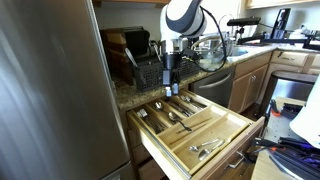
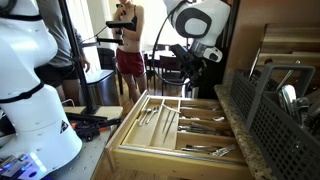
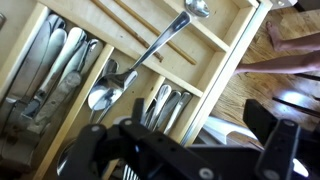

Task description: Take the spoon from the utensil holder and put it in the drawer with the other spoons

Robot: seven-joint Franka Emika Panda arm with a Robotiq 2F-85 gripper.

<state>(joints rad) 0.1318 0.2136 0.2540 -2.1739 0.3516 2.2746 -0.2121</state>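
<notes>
Inspector: State of the drawer?
Clerk: Pale wooden dividers, silvery cutlery in the compartments. One spoon lies slantwise across a divider, bowl at lower left.
Inspector: The pincer?
Clerk: Dark, jaws spread wide, holding nothing.

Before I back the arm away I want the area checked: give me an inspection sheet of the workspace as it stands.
Surface: speckled counter, with the drawer pulled open below it.
Job's things: spoon lies slanted across the dividers, bowl end down in a compartment; other cutlery fills the neighbouring compartments; utensil holder stands on the counter.
Clutter: glass bowl on the counter.
Claw: claw open above the drawer, holding nothing.
Cables: dark and red tangle on the robot's table, too small to tell.
Surroundings: fridge beside the counter; person in red shorts behind; white machine nearby.
</notes>
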